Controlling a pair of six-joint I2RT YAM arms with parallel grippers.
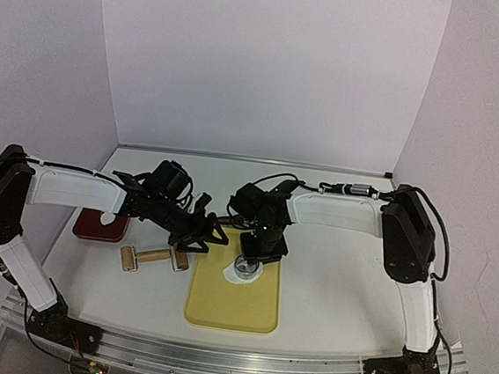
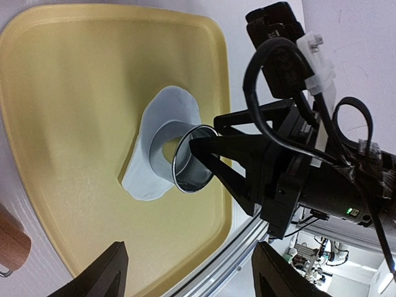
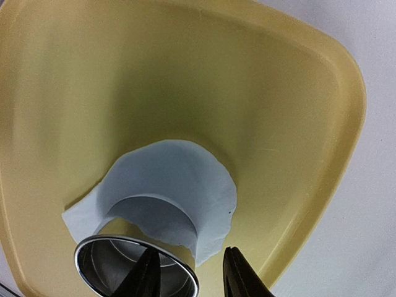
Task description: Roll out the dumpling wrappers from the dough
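Inside of the ring cutter [image 3: 117, 272] was just shiny metal, so I couldn't tell what lay under it. The right gripper [image 3: 192, 250] straddled its rim, one finger inside and one outside with a gap, so it was let go, not clamped. The dough sheet [image 3: 179, 179] lay flat under the cutter, near the middle of the yellow board [image 3: 154, 74] — plenty of bare board nearer in. The left gripper [image 2: 192, 247] hung spread and empty (only the top view showed the rolling pin [image 1: 150, 257] whole).

Left pincer [image 2: 193, 250] and right pincer [image 3: 190, 253], jaws apart.
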